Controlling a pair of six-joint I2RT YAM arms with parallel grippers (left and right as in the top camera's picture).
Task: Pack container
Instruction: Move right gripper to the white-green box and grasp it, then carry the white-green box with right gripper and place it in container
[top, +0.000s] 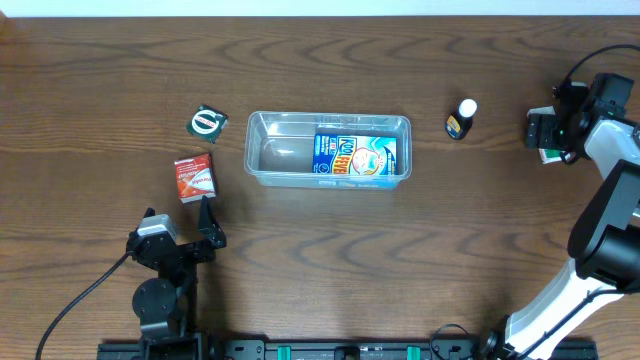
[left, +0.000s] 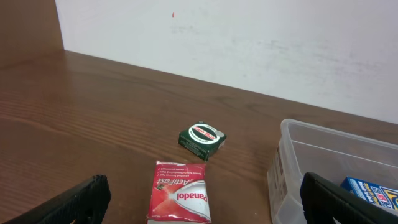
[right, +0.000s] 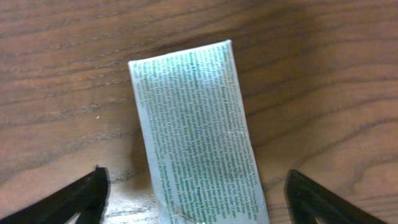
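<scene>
Wood-grain worktop (top: 320, 260); red box (top: 194, 178) lying flat; green tin (top: 207, 122) just beyond the red box; blue box (top: 355, 155) to its right; bottle (top: 461, 120) and green-print box (right: 196, 130) farther right.

Your left arm (top: 155, 300) sits at the near left of the surface, folded up short over its base. Its wrist points toward the far side. The left jaws are spread wide. In the left wrist view the two dark fingers (left: 71, 200) peek in at the bottom corners, one on each side, well apart.

Your right arm (top: 608, 225) reaches a long way, from the near right up to the far right. At the top it bends and points left. The right jaws are spread wide too, low over the surface. The right wrist view shows one finger (right: 78, 196) at each bottom corner.
</scene>
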